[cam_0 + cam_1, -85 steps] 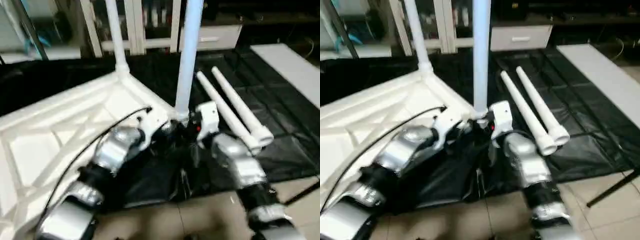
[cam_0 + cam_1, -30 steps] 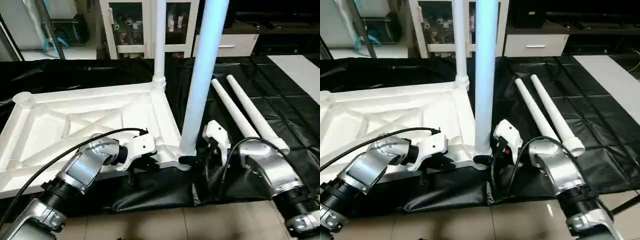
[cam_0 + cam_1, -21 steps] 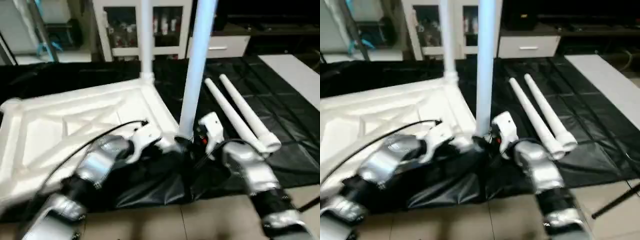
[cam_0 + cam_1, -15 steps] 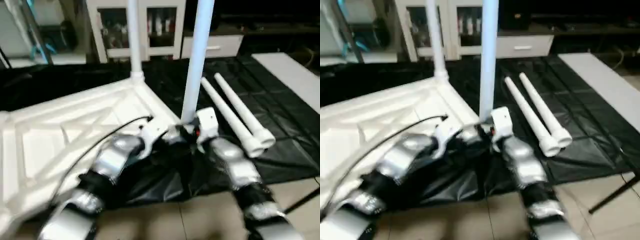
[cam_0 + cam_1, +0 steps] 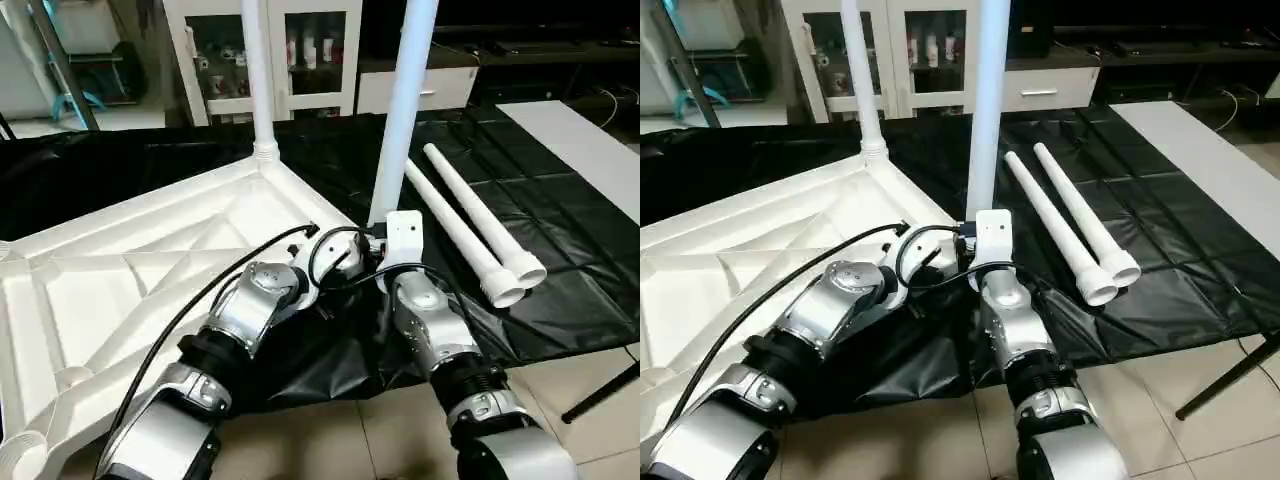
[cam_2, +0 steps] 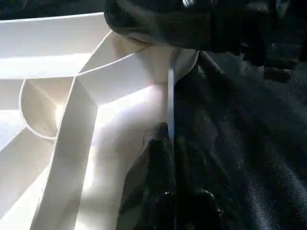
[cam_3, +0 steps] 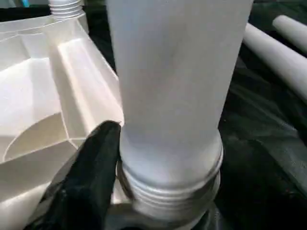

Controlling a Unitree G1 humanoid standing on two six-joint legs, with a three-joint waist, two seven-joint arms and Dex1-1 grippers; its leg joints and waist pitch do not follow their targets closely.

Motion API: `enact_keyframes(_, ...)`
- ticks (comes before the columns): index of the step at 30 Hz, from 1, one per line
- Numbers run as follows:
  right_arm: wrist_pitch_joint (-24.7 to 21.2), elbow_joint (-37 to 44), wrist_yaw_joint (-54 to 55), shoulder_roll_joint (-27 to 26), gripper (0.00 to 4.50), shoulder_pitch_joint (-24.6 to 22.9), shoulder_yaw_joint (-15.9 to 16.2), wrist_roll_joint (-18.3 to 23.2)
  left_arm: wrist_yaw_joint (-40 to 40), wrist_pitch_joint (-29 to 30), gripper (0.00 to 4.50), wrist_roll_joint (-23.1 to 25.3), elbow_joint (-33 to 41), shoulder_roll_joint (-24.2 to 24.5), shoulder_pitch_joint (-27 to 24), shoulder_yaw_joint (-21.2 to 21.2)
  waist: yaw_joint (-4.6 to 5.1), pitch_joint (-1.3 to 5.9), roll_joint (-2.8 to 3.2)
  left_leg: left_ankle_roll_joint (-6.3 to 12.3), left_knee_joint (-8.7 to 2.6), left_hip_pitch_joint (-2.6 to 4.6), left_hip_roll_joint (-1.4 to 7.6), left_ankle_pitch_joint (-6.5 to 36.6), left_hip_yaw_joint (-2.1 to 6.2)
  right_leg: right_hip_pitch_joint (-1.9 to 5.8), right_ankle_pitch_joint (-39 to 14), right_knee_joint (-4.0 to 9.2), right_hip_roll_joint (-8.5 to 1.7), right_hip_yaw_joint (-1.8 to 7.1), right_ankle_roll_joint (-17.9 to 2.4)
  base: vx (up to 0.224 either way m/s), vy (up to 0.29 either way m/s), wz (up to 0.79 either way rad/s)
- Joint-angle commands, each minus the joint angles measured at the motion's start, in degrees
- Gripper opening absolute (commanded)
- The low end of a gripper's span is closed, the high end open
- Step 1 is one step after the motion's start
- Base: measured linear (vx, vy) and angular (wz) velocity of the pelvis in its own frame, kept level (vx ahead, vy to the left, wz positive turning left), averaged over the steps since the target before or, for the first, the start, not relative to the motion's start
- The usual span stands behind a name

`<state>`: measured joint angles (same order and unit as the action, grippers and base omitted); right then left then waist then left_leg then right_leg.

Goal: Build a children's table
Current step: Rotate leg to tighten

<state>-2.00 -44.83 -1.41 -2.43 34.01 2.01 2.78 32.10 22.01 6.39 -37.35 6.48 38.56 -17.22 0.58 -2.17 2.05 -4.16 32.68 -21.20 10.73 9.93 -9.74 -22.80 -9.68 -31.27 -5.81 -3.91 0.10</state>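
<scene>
Both forearms have drawn in toward the near corner of the white table top [image 5: 150, 270] since a second ago, and the top now sits slewed on the black-draped table [image 5: 560, 200], its near corner swung toward the robot. That top lies underside up, X-ribs showing. One leg [image 5: 254, 70] stands in the far corner socket, and a second leg [image 5: 405, 110] stands in the near one; two loose legs [image 5: 470, 225] lie side by side on the cloth to the right.

The right claw [image 7: 144, 191] is spread fairly wide about the base of the near leg, one black finger [image 7: 91, 167] against the tube just above its threaded collar. The left claw [image 6: 160, 158] is pinched almost closed on the thin rim of the top beside that socket.

Judging from the threads exposed above the socket (a few rings show in the right wrist view), the leg is not fully seated. Done well, the step wants the left claw to pin the top against turning while the right twists the tube square to the socket, regripping low.

No brand, label or writing can be read anywhere
</scene>
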Motion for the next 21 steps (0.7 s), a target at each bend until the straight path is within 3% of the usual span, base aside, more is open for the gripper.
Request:
enact_keyframes(1,-0.7,4.2,-6.8,1.0,3.53,-1.6,1.7,1.6,-0.9,-0.4,0.00,0.4,-0.4,2.5,-1.9,1.2,0.43,2.66,-0.54,1.43,-4.83,0.37,1.10,28.8,1.10,1.77,-29.1,4.59,-1.99,0.41,-5.0,0.000,0.000,0.00)
enact_keyframes(3,-1.1,5.4,-8.8,1.5,3.63,-2.0,1.7,2.3,0.4,0.0,0.00,0.4,0.2,2.9,-2.3,0.8,0.72,2.72,-0.51,1.63,-4.97,0.03,1.25,28.1,1.21,2.09,-27.9,4.44,-2.09,0.41,-5.2,0.000,0.000,0.00)
enact_keyframes(5,-3.2,8.8,-13.7,3.6,3.87,-3.2,2.6,3.1,4.8,-0.5,0.00,0.5,2.1,4.6,-3.6,-0.9,0.58,2.71,-0.59,1.78,-4.89,0.16,1.31,27.9,1.14,1.96,-27.5,4.46,-2.14,0.54,-5.7,0.000,0.000,0.00)
enact_keyframes(7,-5.2,12.8,-20.0,7.7,4.08,-4.9,4.5,3.1,9.2,-1.7,0.00,0.4,4.2,6.7,-5.1,-2.4,0.04,2.77,-0.36,2.09,-4.66,0.86,1.56,26.6,0.67,1.48,-24.6,4.22,-2.05,1.21,-7.7,0.000,0.000,0.00)
enact_keyframes(10,-8.1,17.2,-29.7,15.4,4.17,-6.5,6.1,3.1,18.5,-2.2,0.00,-0.5,8.9,11.0,-7.8,-5.9,-0.28,2.90,-0.34,2.38,-4.70,0.42,1.74,24.2,0.60,1.99,-21.5,3.62,-1.97,1.47,-8.9,0.000,0.000,0.00)
enact_keyframes(11,-8.1,17.6,-30.8,16.3,4.40,-6.6,6.1,3.1,19.7,-1.7,0.00,-0.8,9.6,11.5,-8.1,-6.3,-0.28,2.90,-0.39,2.48,-4.70,0.43,1.77,23.9,0.47,2.00,-21.0,3.55,-1.90,1.54,-9.2,0.000,0.000,0.00)
enact_keyframes(15,-10.2,21.4,-38.8,20.9,4.45,-7.7,6.3,5.3,26.1,-1.4,0.00,-2.0,13.2,14.2,-9.6,-8.5,-1.06,3.10,-0.62,3.05,-4.07,0.77,1.76,21.2,-0.08,1.72,-17.3,2.90,-1.69,1.98,-11.4,0.060,-0.027,0.06)
enact_keyframes(17,-10.7,23.6,-43.8,23.6,4.45,-8.7,7.6,6.0,29.8,-2.1,0.00,-2.7,15.0,15.5,-10.2,-9.7,-1.53,3.34,-0.15,3.43,-3.80,1.03,1.88,18.7,-0.29,1.74,-14.0,2.47,-1.74,2.15,-12.6,0.070,-0.033,0.13)
enact_keyframes(18,-10.9,25.0,-47.6,25.3,4.45,-9.5,8.7,6.8,32.1,-1.9,0.00,-3.3,16.2,16.1,-10.6,-10.6,-1.98,3.58,-0.27,4.31,-3.48,1.13,2.00,15.3,-0.55,1.87,-8.7,1.87,-1.52,2.23,-14.2,0.072,-0.030,0.09)
enact_keyframes(19,-11.0,25.5,-48.9,25.9,4.45,-9.8,9.1,6.9,32.8,-1.7,0.00,-3.5,16.6,16.3,-10.8,-10.8,-2.20,3.68,-0.31,4.73,-3.37,0.87,1.95,13.6,-0.55,2.20,-6.7,1.51,-1.50,2.21,-14.7,0.072,-0.030,0.09)
enact_keyframes(21,-12.6,27.2,-54.2,28.3,4.45,-10.7,10.6,8.1,34.9,-1.3,0.00,-3.7,18.0,16.6,-10.9,-11.9,-2.84,3.71,-0.15,5.69,-3.10,0.89,1.91,10.4,-0.69,2.17,-2.3,0.89,-1.40,2.21,-16.0,0.031,-0.012,0.03)
